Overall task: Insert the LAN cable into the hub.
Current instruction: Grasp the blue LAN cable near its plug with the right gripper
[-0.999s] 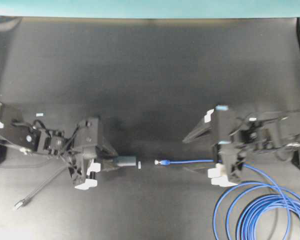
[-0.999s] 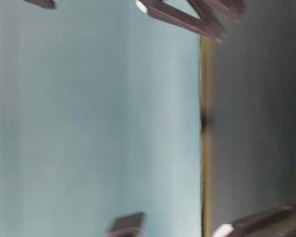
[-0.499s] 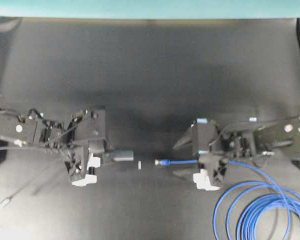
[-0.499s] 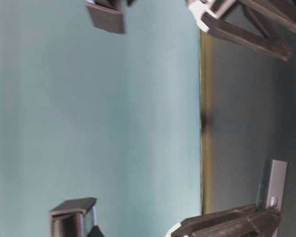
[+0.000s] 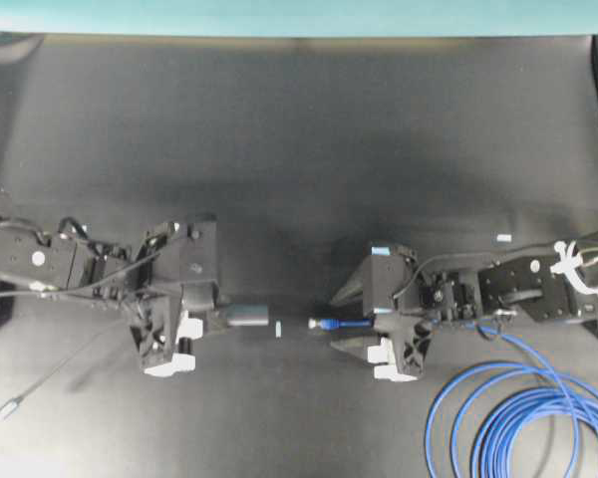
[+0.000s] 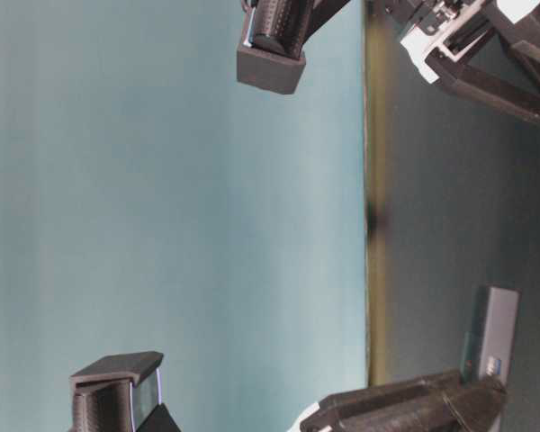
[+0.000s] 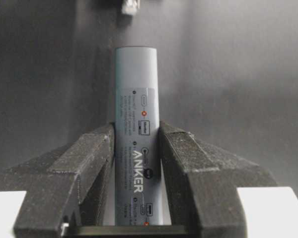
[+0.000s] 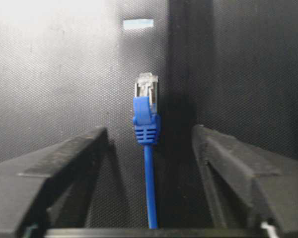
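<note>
The hub is a slim grey bar with a label, and my left gripper is shut on its rear half. In the left wrist view the hub sticks out forward between both fingers. The LAN cable ends in a clear plug with a blue boot, lying on the mat a short gap from the hub's free end. My right gripper stands open astride the cable just behind the boot. In the right wrist view the plug lies ahead of the fingers, which do not touch the cable.
The blue cable's loops lie at the front right. The hub's thin grey lead ends in a silver plug at the front left. A small pale marker sits between hub and plug. Another pale marker is at right.
My right gripper has slid left along the cable to just behind the plug, and its jaws have narrowed somewhat. The left gripper keeps its hold on the hub at nearly the same spot.
</note>
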